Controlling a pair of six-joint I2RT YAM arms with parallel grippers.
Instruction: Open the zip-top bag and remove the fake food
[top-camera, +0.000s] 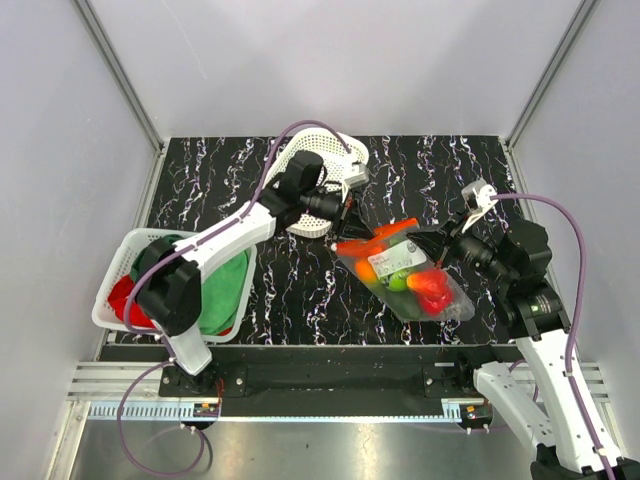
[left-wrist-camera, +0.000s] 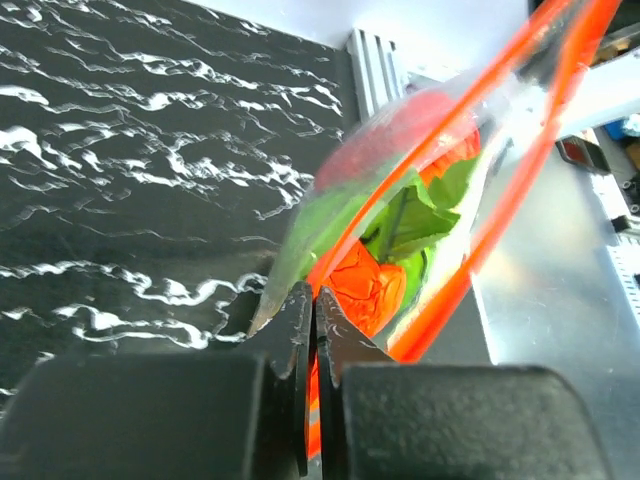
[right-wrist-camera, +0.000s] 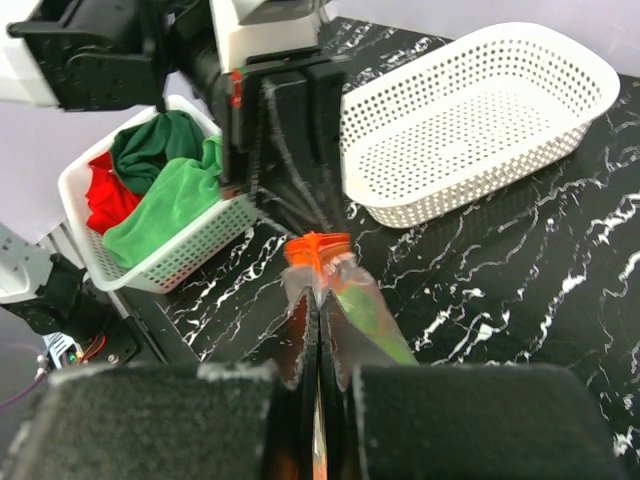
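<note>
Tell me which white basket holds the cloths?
The near-left basket, stuffed with green and red cloths; the far basket sits empty.

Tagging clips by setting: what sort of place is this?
Most likely a lab robot cell, not a kitchen: plain white walls box in a black marbled table, the left arm and right arm are mounted at a metal rail, and the bag holds toy-looking food.
</note>
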